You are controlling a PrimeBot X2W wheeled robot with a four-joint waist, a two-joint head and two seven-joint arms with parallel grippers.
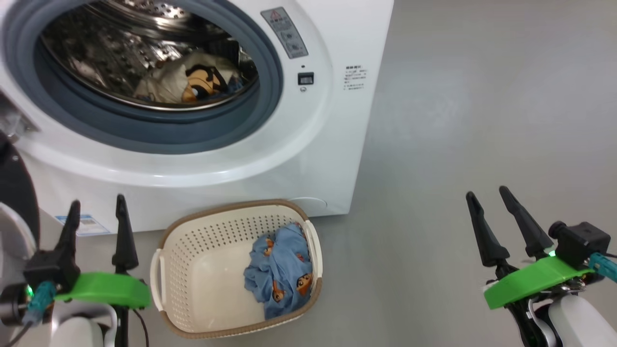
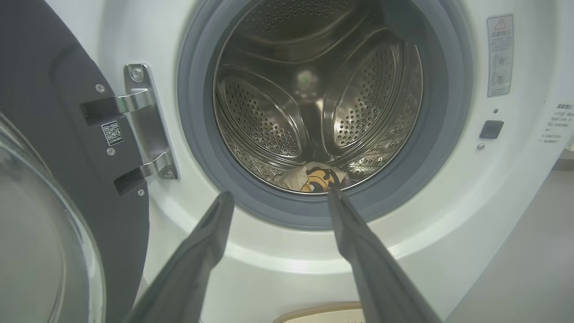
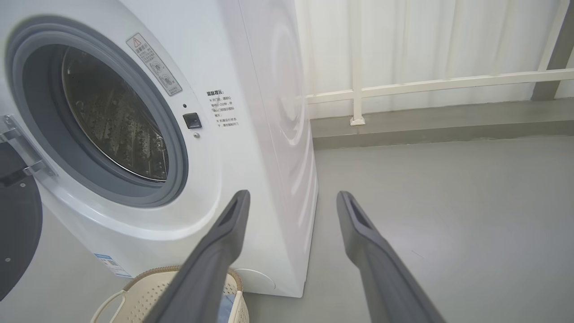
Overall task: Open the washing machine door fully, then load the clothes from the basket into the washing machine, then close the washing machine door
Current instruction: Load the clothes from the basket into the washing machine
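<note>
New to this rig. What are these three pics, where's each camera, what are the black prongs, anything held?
A wheeled two-armed robot doing laundry. The head view looks down: the left gripper and right gripper, each two long dark fingers, are open and empty. Ahead stands the washing machine, its door swung open at the left, a cream cloth lying in the drum. On the floor before it sits the basket, holding blue printed clothes. The other two views come from wrist cameras looking along each arm's own fingers: the left faces the drum, the right faces the machine's right front corner and grey floor.
</note>
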